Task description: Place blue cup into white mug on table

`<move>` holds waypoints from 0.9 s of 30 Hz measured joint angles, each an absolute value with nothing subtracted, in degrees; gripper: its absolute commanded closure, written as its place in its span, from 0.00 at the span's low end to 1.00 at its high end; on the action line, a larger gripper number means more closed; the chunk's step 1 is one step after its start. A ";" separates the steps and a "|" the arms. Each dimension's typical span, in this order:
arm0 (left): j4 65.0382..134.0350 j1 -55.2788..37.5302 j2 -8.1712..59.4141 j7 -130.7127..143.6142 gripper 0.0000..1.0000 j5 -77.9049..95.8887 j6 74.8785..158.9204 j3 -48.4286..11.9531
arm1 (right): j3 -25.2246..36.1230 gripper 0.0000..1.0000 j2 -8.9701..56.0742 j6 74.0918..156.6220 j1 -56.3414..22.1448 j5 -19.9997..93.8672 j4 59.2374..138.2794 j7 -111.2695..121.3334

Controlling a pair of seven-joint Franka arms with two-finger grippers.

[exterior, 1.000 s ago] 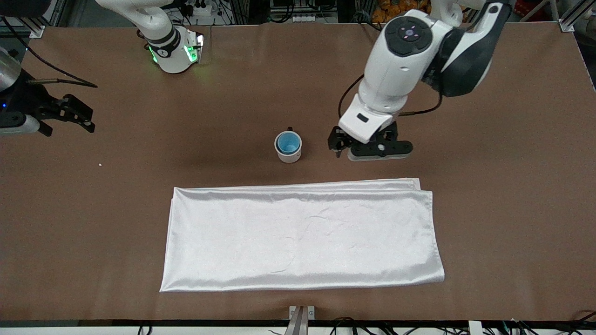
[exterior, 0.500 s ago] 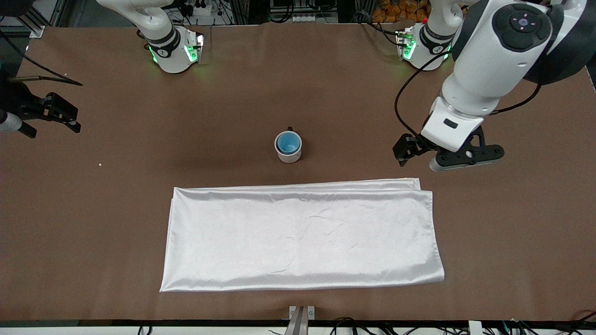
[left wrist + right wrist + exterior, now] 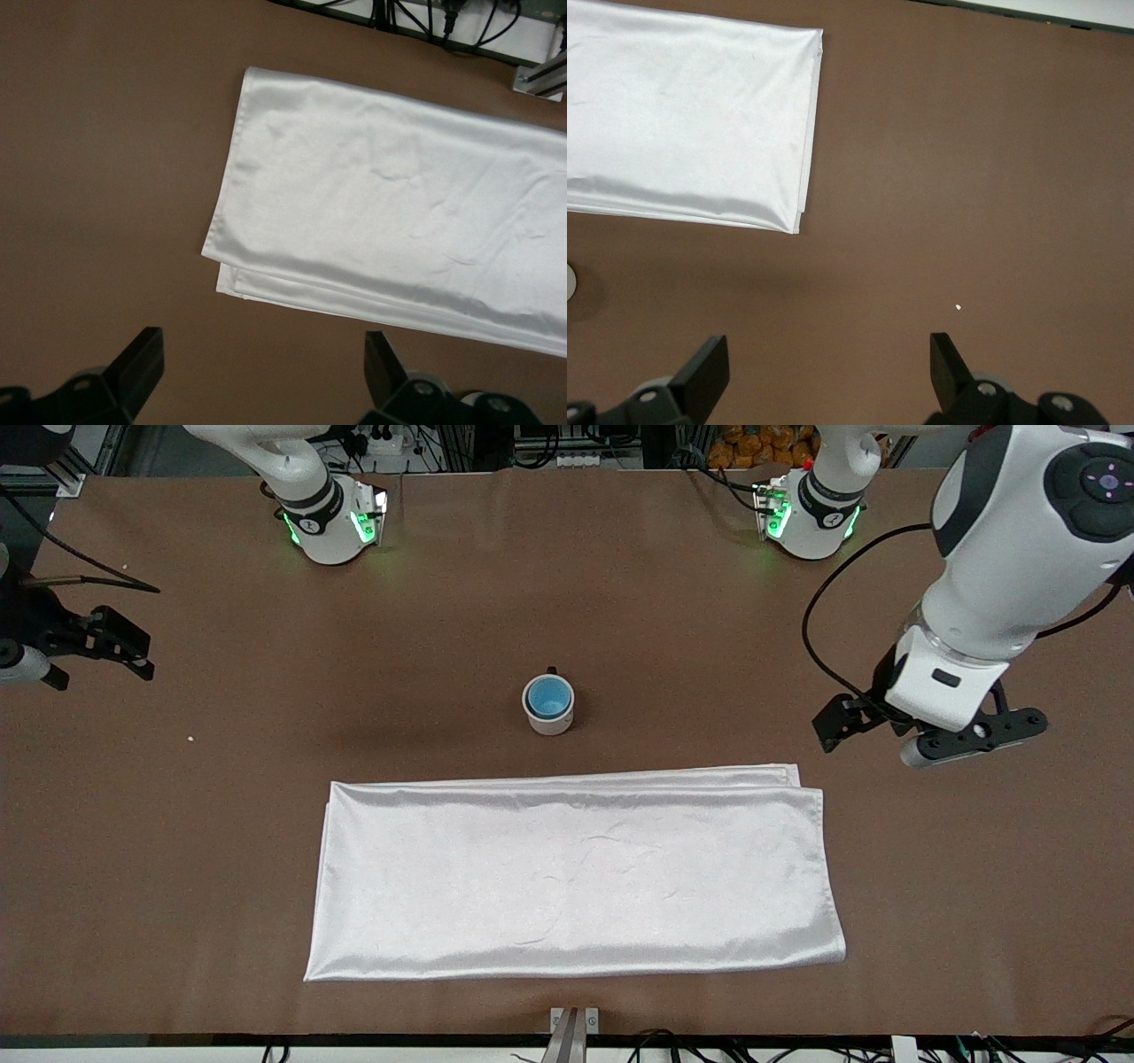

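The blue cup (image 3: 548, 696) sits upright inside the white mug (image 3: 552, 723), which stands on the brown table (image 3: 266, 717) at its middle. The mug's black handle (image 3: 551, 670) points toward the robot bases. My left gripper (image 3: 838, 726) is open and empty, up over bare table toward the left arm's end, well apart from the mug. In the left wrist view (image 3: 263, 372) it holds nothing. My right gripper (image 3: 133, 646) is open and empty over the right arm's end of the table. In the right wrist view (image 3: 830, 372) it is over bare table.
A folded shiny white cloth (image 3: 576, 872) lies flat, nearer the front camera than the mug. It also shows in the left wrist view (image 3: 399, 221) and the right wrist view (image 3: 682, 115). A tiny white speck (image 3: 190, 738) lies toward the right arm's end.
My left gripper has moved from close beside the mug out toward the left arm's end of the table. My right gripper has drawn a little toward its end. Cup and mug have not moved.
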State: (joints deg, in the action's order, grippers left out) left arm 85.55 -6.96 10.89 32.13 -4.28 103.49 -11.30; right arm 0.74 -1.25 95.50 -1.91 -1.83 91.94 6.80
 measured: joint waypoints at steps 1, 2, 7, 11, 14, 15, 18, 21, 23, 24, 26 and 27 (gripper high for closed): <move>85.52 -6.32 10.76 31.40 0.00 -4.28 103.46 -11.22 | 0.73 0.00 -1.16 95.48 -1.91 -1.87 91.94 6.82; 85.50 -5.91 10.62 30.64 0.00 -4.28 103.45 -11.17 | 0.71 0.00 -1.08 95.47 -1.91 -1.89 91.94 6.83; 85.47 -4.10 9.46 25.07 0.00 -4.28 103.07 -10.77 | 0.65 0.00 -0.62 95.46 -1.91 -2.03 91.94 6.84; 85.47 -3.13 8.54 21.48 0.00 -4.28 101.16 -10.66 | 0.72 0.00 -0.43 95.46 -1.88 -2.15 91.94 6.84; 85.48 -2.79 7.99 18.28 0.00 -4.28 99.13 -10.66 | 0.75 0.00 -0.33 95.46 -1.47 -2.16 91.94 6.84; 85.49 -2.69 7.83 16.91 0.00 -4.28 98.40 -10.65 | 0.76 0.00 -0.29 95.46 -1.20 -2.16 91.94 6.84; 85.52 -2.18 7.49 13.71 0.00 -4.28 96.79 -10.62 | 0.77 0.00 -0.16 95.46 -0.53 -2.16 91.91 6.87; 85.80 -1.35 7.11 11.96 0.00 -4.07 95.88 -10.60 | 0.77 0.00 -0.04 95.46 -0.19 -2.16 91.89 6.92; 86.07 -1.11 6.81 11.60 0.00 -3.81 95.70 -10.32 | 0.76 0.00 0.02 95.46 -0.18 -2.16 91.86 6.92; 86.24 -1.07 6.62 11.49 0.00 -3.66 95.65 -10.01 | 0.75 0.00 0.04 95.46 -0.18 -2.16 91.83 6.92; 86.67 -1.04 6.13 11.32 0.00 -3.20 95.62 -9.31 | 0.74 0.00 0.12 95.46 -0.18 -2.16 91.66 6.92; 86.87 -1.00 5.91 11.27 0.00 -2.93 95.62 -9.02 | 0.74 0.00 0.15 95.46 -0.18 -2.16 91.57 6.92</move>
State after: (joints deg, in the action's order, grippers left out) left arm 86.87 -1.00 5.91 11.27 -2.93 95.62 -9.02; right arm 0.74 0.15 95.46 -0.18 -2.16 91.57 6.92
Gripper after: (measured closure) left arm 0.000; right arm 0.000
